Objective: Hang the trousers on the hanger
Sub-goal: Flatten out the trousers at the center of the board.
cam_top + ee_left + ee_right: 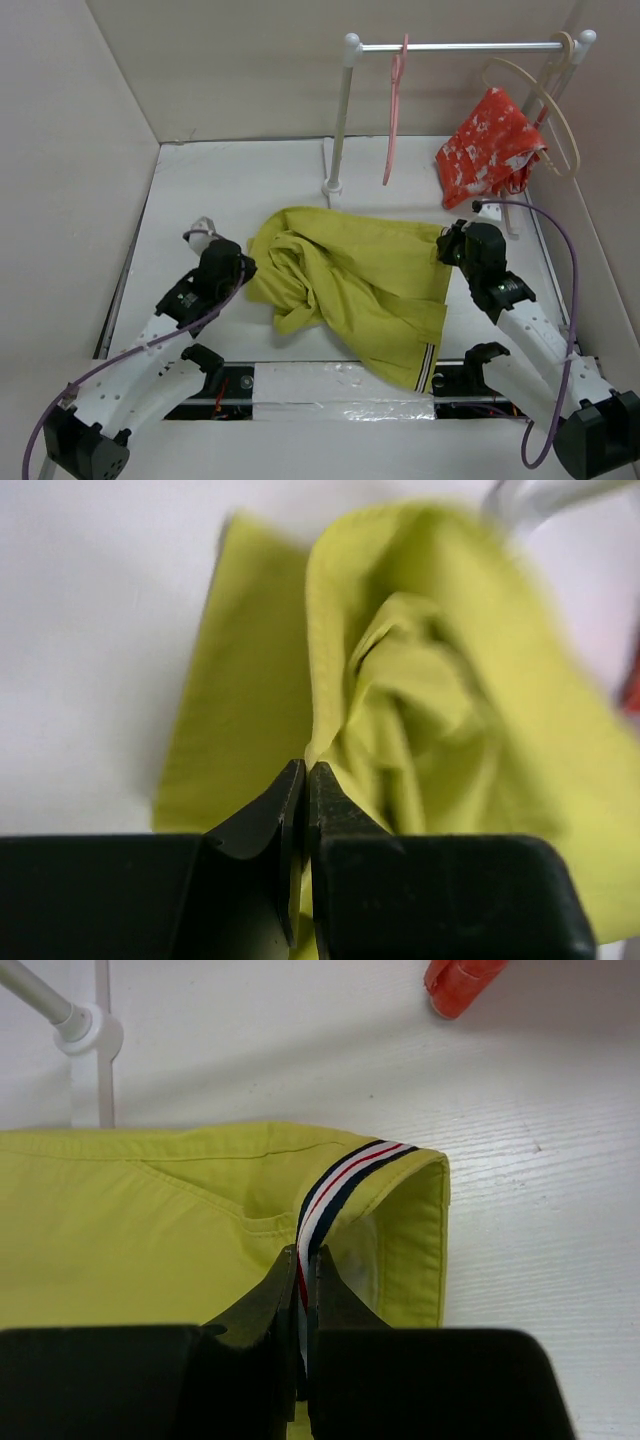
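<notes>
The trousers (360, 285) lie crumpled in the middle of the table (230, 190), between the two arms, with one striped end reaching toward the near edge. The left gripper (305, 772) sits at the cloth's left edge. In the left wrist view its jaws are pressed together on a raised fold of yellow fabric, and the rest of the cloth bunches up just beyond the tips. The right gripper (307, 1255) is at the trousers' right edge. Its jaws are clamped on the waistband, right where the striped band (345, 1175) (dark, red and white) runs down between the fingertips. The waistband's corner folds over just to the right of them.

There is one pair of trousers, one red garment (490, 150) and two hangers. The hanger (393, 110), thin and pink, hangs by its hook from the rail (450, 46) near the far edge of the table, well apart from the trousers. A larger beige hanger (545, 110) hangs at the rail's right end, toward the far right corner, and carries the red white-patterned garment. The rail is a single bar on two white posts.

The table is white and plain. Pale beige walls close it in on the left, far and right sides.
</notes>
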